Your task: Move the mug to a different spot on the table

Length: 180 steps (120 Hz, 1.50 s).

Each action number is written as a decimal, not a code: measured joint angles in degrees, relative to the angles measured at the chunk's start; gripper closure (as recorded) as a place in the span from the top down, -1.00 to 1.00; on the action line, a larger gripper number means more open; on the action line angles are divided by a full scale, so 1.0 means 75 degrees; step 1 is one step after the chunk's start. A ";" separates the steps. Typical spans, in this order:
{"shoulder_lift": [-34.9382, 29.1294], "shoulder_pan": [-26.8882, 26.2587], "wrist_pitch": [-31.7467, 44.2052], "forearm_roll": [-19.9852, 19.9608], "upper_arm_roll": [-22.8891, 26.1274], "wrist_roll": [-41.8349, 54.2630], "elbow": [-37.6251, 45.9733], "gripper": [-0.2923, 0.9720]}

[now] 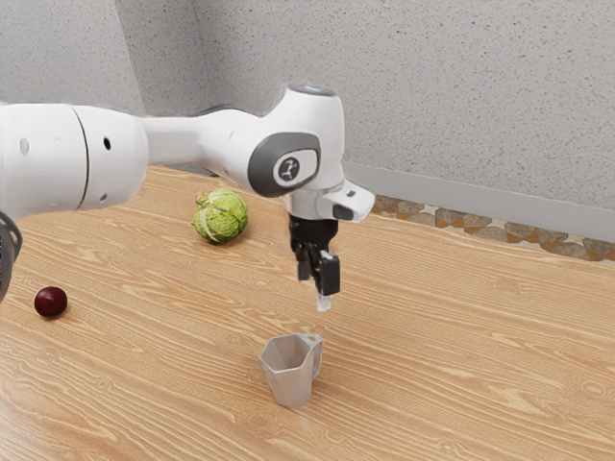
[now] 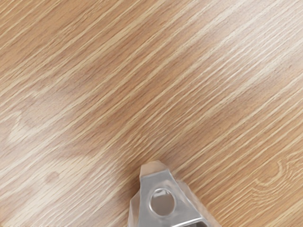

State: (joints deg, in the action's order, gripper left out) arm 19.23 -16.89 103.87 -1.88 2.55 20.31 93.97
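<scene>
A grey faceted mug (image 1: 291, 369) stands upright on the wooden table (image 1: 461, 327), its handle turned toward the exterior view's right. My gripper (image 1: 323, 293) hangs just above that handle, pointing down, open and with nothing between its fingers. A small gap separates the fingertips from the mug's rim. In the wrist view the mug's handle (image 2: 163, 203), with its round hole, lies directly under my hand on the wood grain.
A green cabbage (image 1: 221, 214) sits behind the arm toward the back of the table. A dark red fruit (image 1: 50, 302) lies at the exterior view's left. A grey wall runs behind the table's far edge.
</scene>
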 joint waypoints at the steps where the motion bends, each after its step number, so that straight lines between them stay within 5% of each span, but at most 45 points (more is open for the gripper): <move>1: 0.0005 -0.0020 0.0036 0.0017 -0.0001 -0.0032 0.0070 0.54; 34: 0.0346 -0.0168 0.1014 0.0506 -0.0012 -0.1055 0.0942 0.54; 96: 0.0795 -0.0202 0.2172 0.0469 -0.0008 -0.2278 0.1438 0.53; 136: 0.0810 -0.0189 0.2193 0.0492 -0.0013 -0.2589 0.1604 -0.29; 160: 0.0504 -0.0152 0.1691 0.0311 -0.0007 -0.2886 0.1546 -0.43; 180: 0.0330 -0.0107 0.0176 0.0106 -0.0381 -0.3356 0.0604 -0.52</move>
State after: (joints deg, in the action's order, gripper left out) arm 21.71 -17.69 105.19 -1.09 -0.30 -4.86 98.50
